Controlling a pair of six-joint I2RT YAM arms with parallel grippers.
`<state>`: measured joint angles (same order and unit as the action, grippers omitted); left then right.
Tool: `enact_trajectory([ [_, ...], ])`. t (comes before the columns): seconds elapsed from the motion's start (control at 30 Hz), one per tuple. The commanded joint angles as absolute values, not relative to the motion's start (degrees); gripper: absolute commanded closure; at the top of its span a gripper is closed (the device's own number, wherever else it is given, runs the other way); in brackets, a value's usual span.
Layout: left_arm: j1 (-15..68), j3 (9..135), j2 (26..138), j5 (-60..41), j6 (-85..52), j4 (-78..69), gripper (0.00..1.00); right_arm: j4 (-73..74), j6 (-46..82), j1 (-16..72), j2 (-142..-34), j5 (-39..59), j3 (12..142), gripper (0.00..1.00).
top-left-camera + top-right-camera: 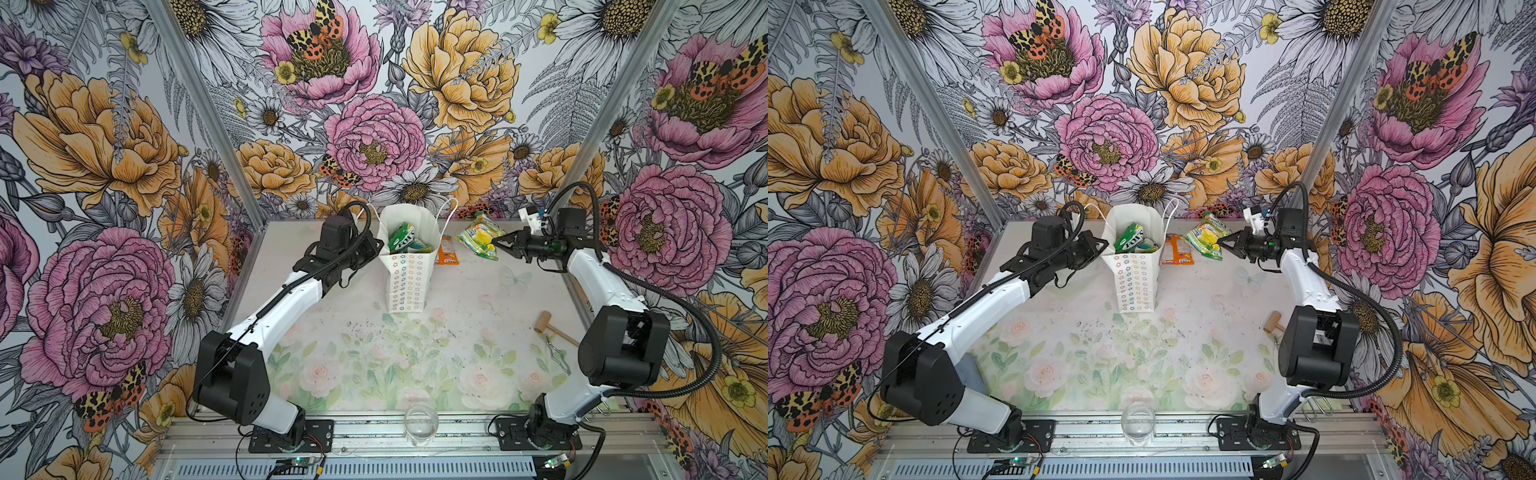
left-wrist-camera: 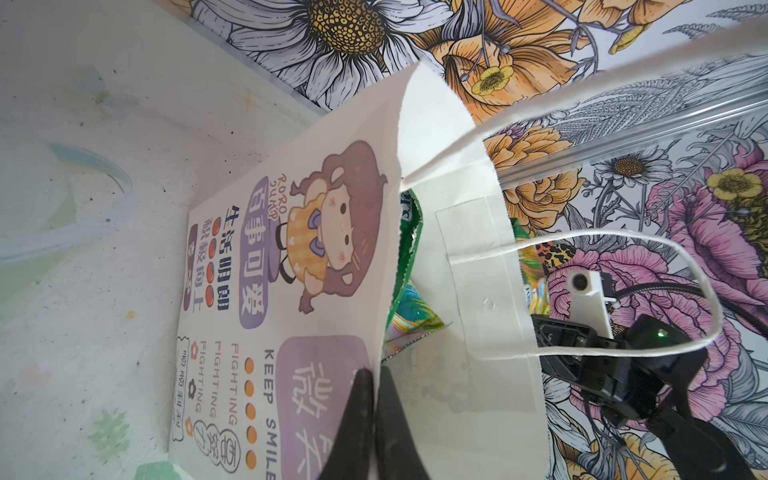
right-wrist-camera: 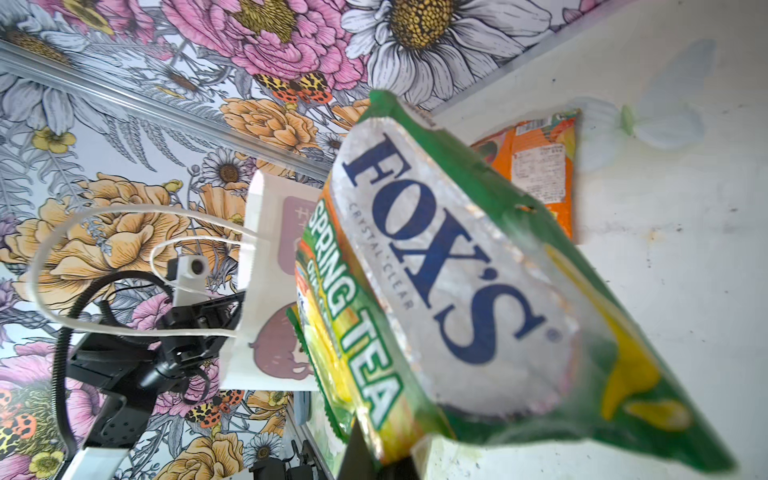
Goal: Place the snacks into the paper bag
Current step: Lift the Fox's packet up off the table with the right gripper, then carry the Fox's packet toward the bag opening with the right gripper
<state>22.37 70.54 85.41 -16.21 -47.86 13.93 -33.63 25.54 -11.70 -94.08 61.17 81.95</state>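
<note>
Tabletop printed with pale roses and leaves, flecked with dark specks, fills a booth whose walls carry bold pink and orange flower wallpaper. A wooden mallet lies near the right edge and a clear glass stands at the front.

The paper bag stands upright at the back middle with its mouth open. Inside are a green packet and a teal-and-yellow packet. The left gripper is clenched on the bag's rim. The bag is white with cord handles, rows of flower outlines on its narrow side and a cartoon girl on its broad face (seen from the left wrist).

The orange packet lies flat just beside the bag. The right gripper grasps the yellow-green packet, glossy and marked "FOX'S", raised right of the bag.
</note>
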Motion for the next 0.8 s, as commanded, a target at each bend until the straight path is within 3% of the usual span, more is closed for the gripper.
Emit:
enact_trajectory([
  [0.0, 22.67, 70.65, 85.85, -17.98, -47.73, 11.79, 0.94, -31.9, 28.54, -12.07, -89.67, 64.12, 86.89, 1.0],
  [0.53, 22.79, 70.87, 86.31, -18.28, -47.91, 11.16, 0.94, -31.83, 37.53, -11.39, -82.17, 63.62, 104.3, 1.0],
  [0.77, 23.19, 71.0, 86.36, -18.26, -48.09, 10.92, 0.94, -31.99, 38.87, -4.36, -79.72, 59.05, 108.4, 1.0],
])
